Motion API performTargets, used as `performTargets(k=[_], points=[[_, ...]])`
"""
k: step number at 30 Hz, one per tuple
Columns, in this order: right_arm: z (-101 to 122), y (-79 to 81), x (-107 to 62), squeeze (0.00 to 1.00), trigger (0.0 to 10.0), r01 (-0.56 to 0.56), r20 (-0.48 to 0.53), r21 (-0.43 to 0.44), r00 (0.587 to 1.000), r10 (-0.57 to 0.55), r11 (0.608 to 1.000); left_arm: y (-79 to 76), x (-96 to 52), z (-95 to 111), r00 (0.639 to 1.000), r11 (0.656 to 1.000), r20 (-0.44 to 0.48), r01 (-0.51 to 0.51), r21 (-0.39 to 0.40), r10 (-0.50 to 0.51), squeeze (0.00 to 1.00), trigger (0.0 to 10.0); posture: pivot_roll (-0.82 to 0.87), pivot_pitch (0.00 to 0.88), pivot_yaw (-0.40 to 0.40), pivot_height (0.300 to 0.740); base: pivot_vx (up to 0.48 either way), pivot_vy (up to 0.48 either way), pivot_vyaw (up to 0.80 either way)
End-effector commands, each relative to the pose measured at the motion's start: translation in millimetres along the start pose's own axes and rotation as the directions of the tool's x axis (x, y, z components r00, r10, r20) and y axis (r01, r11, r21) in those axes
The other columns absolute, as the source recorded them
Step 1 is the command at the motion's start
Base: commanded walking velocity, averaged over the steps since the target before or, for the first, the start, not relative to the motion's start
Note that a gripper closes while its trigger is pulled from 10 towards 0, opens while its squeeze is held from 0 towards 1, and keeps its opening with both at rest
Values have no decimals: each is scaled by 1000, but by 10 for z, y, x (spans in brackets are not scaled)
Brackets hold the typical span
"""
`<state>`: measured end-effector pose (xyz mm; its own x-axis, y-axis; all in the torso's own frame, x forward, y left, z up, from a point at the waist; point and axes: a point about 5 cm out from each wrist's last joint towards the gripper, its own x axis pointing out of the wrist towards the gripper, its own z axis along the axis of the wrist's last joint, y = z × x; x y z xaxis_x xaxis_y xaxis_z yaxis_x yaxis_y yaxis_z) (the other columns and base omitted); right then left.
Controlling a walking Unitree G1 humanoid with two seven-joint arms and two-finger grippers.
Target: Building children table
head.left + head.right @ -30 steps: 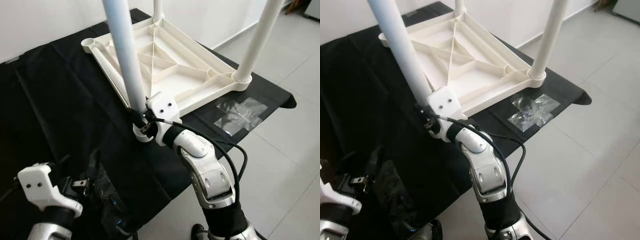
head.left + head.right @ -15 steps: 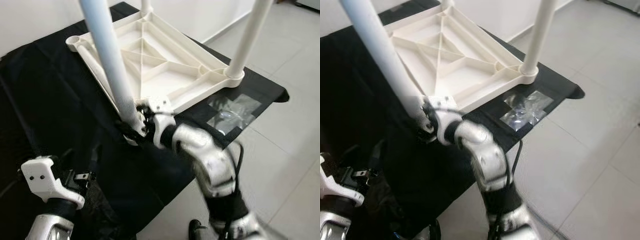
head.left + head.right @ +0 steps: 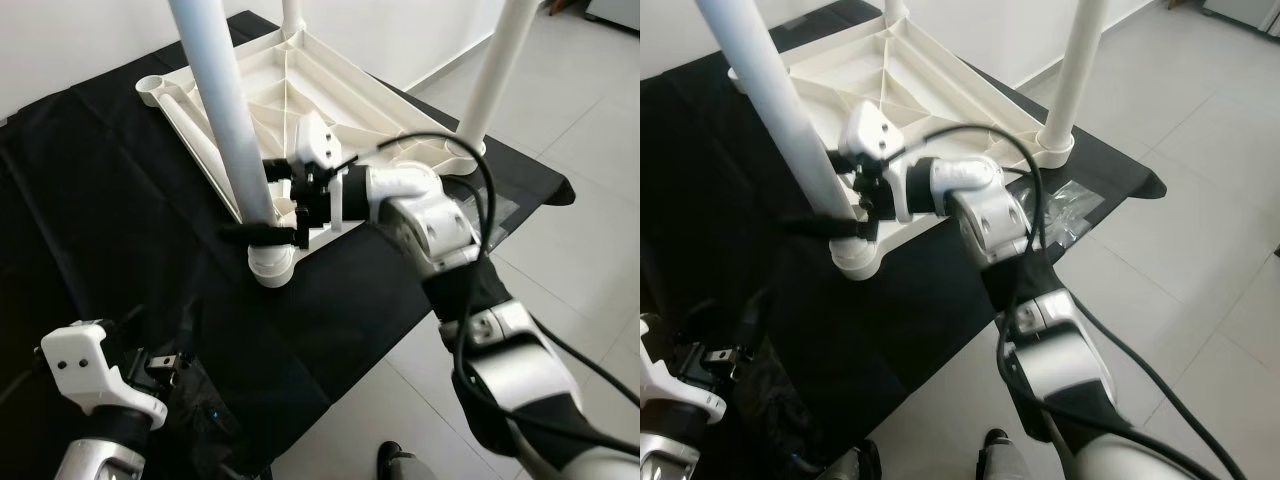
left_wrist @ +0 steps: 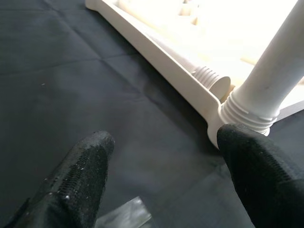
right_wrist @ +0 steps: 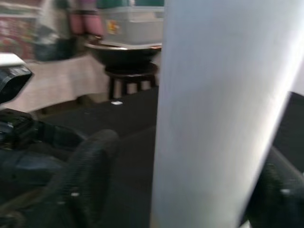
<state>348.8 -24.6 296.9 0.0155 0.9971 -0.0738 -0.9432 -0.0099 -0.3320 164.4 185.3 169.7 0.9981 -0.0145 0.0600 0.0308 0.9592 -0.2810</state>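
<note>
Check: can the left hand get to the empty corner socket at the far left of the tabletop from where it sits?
Probably not without a long stretch. The left hand sits low at the near edge of the black cloth, open; the empty socket is at the far corner. Bare cloth lies between; nothing blocks the path.

I see a black cloth spread over a table above the tiled floor, which shows at 3 o'clock. The upturned white tabletop lies flat on the cloth toward 12 o'clock. A crumpled clear plastic wrapper lies on the cloth at 3 o'clock, near its edge.
</note>
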Motion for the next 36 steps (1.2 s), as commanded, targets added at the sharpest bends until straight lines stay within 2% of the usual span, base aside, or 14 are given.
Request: performTargets(k=[1, 9, 14, 16, 17, 18, 19, 21, 22, 30, 31, 33, 34, 36], points=[[-57, 8, 20, 0, 0, -49, 16, 13, 999, 49, 999, 34, -51, 26, 1000, 999, 7, -26, 27, 26, 0, 10000, 129, 274, 14, 740, 0, 0, 0], [-213, -12, -2, 0, 0, -27, 8, 45, 1000, 26, 999, 37, -58, 19, 1000, 999, 7, -29, 25, 29, 0, 10000, 115, 276, 10, 740, 0, 0, 0], [-384, -67, -80, 0, 0, 222, -44, 89, 975, -218, 971, 34, -45, 4, 1000, 999, 9, -30, 17, 30, 0, 10000, 100, 275, 4, 740, 0, 0, 0], [-487, -37, -98, 0, 0, 338, -75, 125, 941, -330, 933, 41, -41, -5, 999, 999, 8, -31, 16, 31, 0, 10000, 86, 272, 7, 740, 0, 0, 0], [-671, 40, -99, 0, 0, 534, -171, 120, 842, -512, 837, 51, -34, -17, 999, 999, 6, -31, 12, 31, 0, 10000, 69, 272, 14, 740, 0, 0, 0], [-671, 40, -99, 0, 0, 534, -171, 120, 842, -512, 837, 51, -34, -17, 999, 999, 6, -31, 12, 31, 0, 10000, 69, 272, 14, 740, 0, 0, 0], [-975, 641, -43, 0, 0, 736, -331, 107, 661, -674, 669, 46, 19, -42, 1000, 1000, 3, -22, 7, 22, 0, 10000, 56, 271, 21, 740, 0, 0, 0], [-975, 641, -43, 0, 0, 736, -331, 107, 661, -674, 669, 46, 19, -42, 1000, 1000, 3, -22, 7, 22, 0, 10000, 56, 271, 21, 740, 0, 0, 0], [-1002, 939, 34, 0, 0, 783, -358, 154, 613, -705, 603, 49, 78, -60, 1000, 1000, 6, -12, 4, 12, 0, 10000, 28, 248, 44, 740, 0, 0, 0], [-934, 914, 217, 0, 0, 723, -314, 188, 685, -657, 665, 40, 150, -90, 1000, 1000, 3, 18, -1, -18, 0, 10000, 22, 219, 49, 740, 0, 0, 0], [-924, 879, 212, 0, 4510, 721, -316, 172, 685, -656, 671, 22, 161, -96, 1000, 1000, 4, 28, -6, -28, 0, 10000, 21, 213, 49, 740, 0, 0, 0], [-924, 879, 212, 0, 4510, 721, -316, 172, 685, -656, 671, 22, 161, -96, 1000, 1000, 4, 28, -6, -28, 0, 10000, 21, 213, 49, 740, 0, 0, 0], [-902, 843, 201, 0, 10000, 718, -302, 167, 690, -658, 676, 13, 161, -101, 1000, 999, 3, 30, -13, -30, 0, 10000, 22, 211, 51, 740, 0, 0, 0], [-902, 843, 201, 0, 10000, 718, -302, 167, 690, -658, 676, 13, 161, -101, 1000, 999, 3, 30, -13, -30, 0, 10000, 22, 211, 51, 740, 0, 0, 0]])
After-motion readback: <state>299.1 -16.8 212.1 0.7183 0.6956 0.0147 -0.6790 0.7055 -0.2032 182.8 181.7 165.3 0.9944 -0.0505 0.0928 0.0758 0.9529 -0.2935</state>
